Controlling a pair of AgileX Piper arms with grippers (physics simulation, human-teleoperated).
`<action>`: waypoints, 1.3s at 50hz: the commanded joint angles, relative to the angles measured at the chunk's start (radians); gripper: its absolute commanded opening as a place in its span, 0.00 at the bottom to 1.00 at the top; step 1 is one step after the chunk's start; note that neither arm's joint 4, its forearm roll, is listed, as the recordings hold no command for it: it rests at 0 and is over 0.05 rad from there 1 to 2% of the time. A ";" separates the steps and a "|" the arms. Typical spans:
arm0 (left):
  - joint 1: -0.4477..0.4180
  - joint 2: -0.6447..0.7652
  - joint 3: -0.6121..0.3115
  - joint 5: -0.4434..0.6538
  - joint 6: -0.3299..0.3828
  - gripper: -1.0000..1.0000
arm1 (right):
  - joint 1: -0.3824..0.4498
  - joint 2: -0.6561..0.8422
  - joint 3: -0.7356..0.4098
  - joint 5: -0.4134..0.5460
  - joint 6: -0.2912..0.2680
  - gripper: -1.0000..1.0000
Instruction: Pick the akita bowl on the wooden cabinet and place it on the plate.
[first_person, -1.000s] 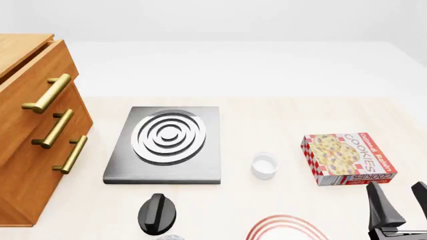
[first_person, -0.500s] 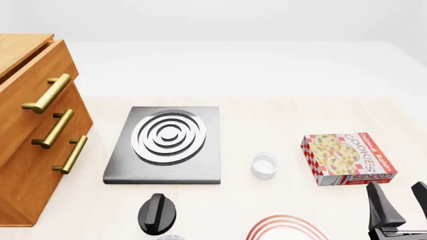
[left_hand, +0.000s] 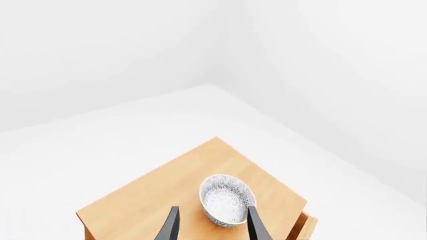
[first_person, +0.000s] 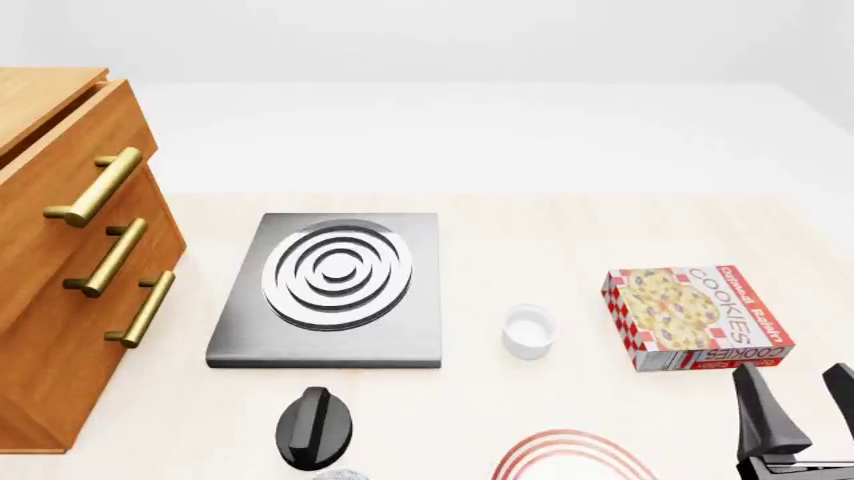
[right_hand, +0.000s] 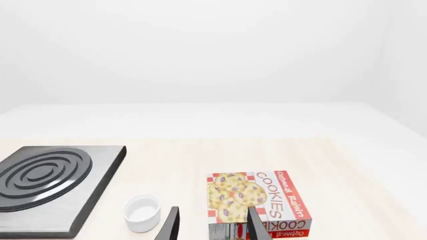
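Observation:
The akita bowl, whitish-grey with a fine dark pattern, stands on the flat top of the wooden cabinet. My left gripper hovers above it, open, with the bowl just beyond the fingertips and nothing held. In the front view the wooden cabinet fills the left side; the bowl and left gripper are out of that frame. The plate with red rings is cut off by the near edge. My right gripper stands open and empty to the plate's right, and the right wrist view shows the right gripper short of the cookie box.
A grey square stove with white rings lies mid-table, its black knob in front. A small white cup and a cookies box sit to its right. Three brass handles stick out of the cabinet front.

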 joint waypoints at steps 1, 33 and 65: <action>-0.004 0.016 0.008 -0.007 -0.004 1.00 | 0.000 0.000 0.000 0.000 0.000 1.00; -0.002 0.104 0.012 -0.056 -0.020 1.00 | 0.000 0.000 0.000 0.000 0.000 1.00; -0.018 0.174 0.026 -0.082 -0.044 1.00 | 0.000 0.000 0.000 0.000 0.000 1.00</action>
